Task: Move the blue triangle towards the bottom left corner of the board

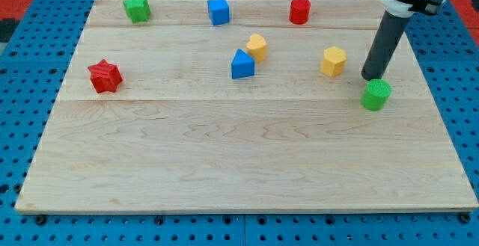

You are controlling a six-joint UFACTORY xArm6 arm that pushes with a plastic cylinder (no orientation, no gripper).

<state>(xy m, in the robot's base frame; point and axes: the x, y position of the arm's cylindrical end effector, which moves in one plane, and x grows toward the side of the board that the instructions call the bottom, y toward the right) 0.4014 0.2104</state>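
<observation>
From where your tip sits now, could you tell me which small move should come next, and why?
Probably slide my tip toward the view's top-left, above the yellow block. It sits just above the green cylinder, far right of the blue triangle, which needs pushing from its upper-right side.
</observation>
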